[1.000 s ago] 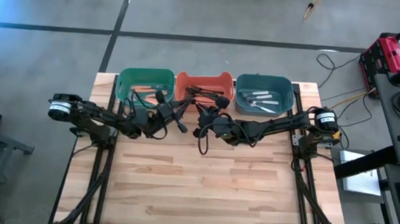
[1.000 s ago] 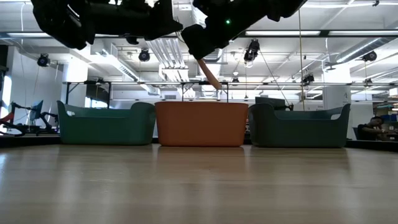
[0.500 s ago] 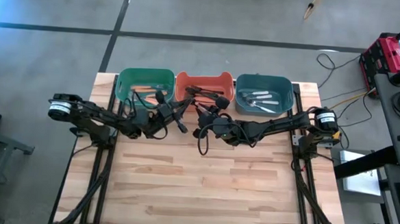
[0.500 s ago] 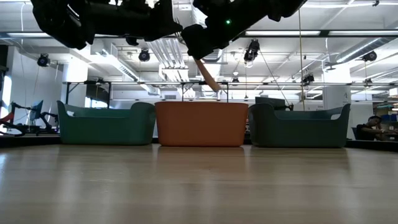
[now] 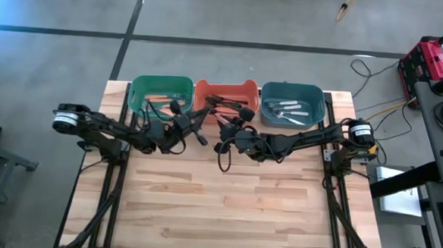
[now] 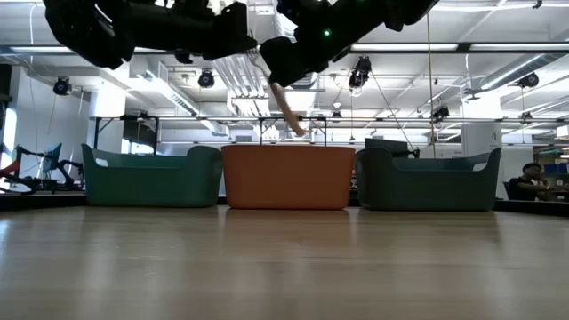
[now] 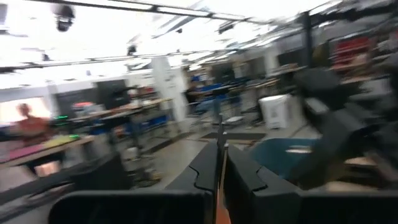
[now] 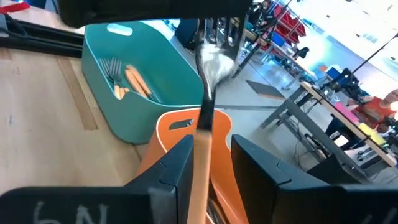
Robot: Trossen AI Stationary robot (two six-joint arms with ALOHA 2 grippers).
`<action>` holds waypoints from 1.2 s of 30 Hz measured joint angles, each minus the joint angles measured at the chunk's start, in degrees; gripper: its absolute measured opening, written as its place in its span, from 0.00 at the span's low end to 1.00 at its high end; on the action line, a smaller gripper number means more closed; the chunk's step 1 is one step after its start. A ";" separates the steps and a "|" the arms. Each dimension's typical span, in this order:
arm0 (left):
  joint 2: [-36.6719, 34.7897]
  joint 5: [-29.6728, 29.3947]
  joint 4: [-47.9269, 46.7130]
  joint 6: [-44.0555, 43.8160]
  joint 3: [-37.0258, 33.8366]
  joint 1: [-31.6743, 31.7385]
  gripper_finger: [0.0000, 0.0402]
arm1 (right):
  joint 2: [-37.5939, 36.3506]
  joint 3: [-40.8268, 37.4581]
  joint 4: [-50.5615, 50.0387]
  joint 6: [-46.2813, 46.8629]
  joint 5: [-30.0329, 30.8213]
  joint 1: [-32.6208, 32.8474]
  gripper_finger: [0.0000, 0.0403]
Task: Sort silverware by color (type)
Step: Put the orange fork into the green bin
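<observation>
An orange-handled fork (image 6: pixel 284 108) hangs in the air above the orange bin (image 6: pixel 289 178), its metal tines (image 8: pixel 210 59) pointing away from my right gripper (image 8: pixel 211 146). That gripper (image 5: pixel 223 130) hovers at the orange bin's near edge, part open around the fork. My left gripper (image 5: pixel 198 126) is close beside it on the left, with fingers shut (image 7: pixel 219 155). A thin orange streak shows at their base, and I cannot tell what it is. Orange-handled forks (image 8: pixel 134 81) lie in the green bin (image 5: pixel 133 93). Dark ones (image 5: pixel 230 103) lie in the orange bin, pale ones (image 5: pixel 287 108) in the blue bin (image 5: pixel 262 103). My left gripper holds the fork near its tines; my right gripper has opened around the orange handle (image 8: pixel 202 155), with the fork lying along its two fingers. One finger (image 8: pixel 180 165) lies against the handle; a slit shows beside the other. The fork is lifted clear and slants down toward the orange bin, handle end free.
The three bins stand side by side along the table's far edge. Both arms cross in front of them, close together at the middle. The bare wooden tabletop (image 5: pixel 232 208) stretches from the arms to the near edge. A person sits far off in the room (image 6: pixel 533 178).
The fork in my left gripper has tipped steeper: its free handle end has swung down toward the orange bin while its held end has stayed under the fingers. Both arms have stayed almost where they were.
</observation>
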 joint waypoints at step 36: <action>-21.29 5.25 -38.85 -13.40 -1.14 44.18 0.00 | -3.88 -0.02 -2.20 1.77 0.05 -0.05 0.25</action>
